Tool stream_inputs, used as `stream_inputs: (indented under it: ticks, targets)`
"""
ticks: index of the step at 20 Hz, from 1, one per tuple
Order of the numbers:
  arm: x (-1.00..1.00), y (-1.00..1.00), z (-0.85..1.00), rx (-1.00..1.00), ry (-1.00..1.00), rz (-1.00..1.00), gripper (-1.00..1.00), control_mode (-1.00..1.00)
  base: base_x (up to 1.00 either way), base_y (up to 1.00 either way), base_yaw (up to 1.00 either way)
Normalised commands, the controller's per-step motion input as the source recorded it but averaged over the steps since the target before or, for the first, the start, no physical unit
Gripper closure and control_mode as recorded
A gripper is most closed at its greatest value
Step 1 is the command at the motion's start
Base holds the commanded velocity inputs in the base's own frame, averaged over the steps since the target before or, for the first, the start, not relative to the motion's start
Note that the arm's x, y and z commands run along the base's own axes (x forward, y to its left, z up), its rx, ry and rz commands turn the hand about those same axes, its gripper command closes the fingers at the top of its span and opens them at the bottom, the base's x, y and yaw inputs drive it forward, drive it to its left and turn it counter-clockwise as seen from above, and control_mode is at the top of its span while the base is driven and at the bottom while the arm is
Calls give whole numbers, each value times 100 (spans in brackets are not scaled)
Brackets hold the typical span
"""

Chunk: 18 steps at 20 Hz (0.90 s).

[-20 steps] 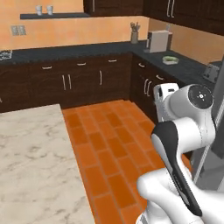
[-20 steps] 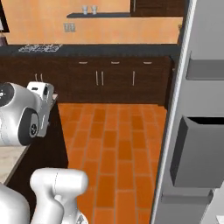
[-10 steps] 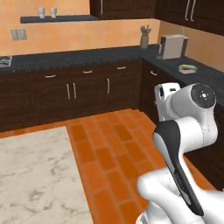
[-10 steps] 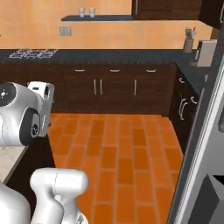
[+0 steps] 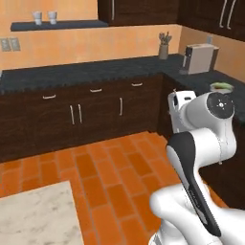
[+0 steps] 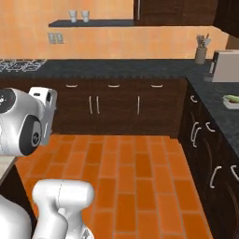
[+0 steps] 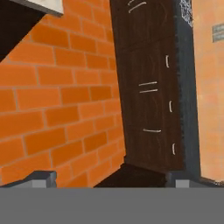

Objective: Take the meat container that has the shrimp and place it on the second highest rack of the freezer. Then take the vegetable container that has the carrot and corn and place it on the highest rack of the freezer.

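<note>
Facing dark cabinets [image 5: 95, 115] w/ pincer [image 7: 109, 179] wide open, empty. You can see container but not freezer here. Risk: arm [image 5: 201, 143], tucked high, could clip island bench [image 5: 38, 215] if base turns.
</note>
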Motion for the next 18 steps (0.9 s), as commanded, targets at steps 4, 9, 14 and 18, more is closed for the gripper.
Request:
stream_inputs:
  ticks: [4,9,14,18]
  targets:
    - [0,0,0,0,0,0,-100,100,100,-65,-23]
    - [0,0,0,0,0,0,-100,100,99,-55,-38]
    - [0,0,0,0,0,0,-100,100,92,-15,-47]
    - [0,0,0,0,0,0,-100,100,74,10,-58]
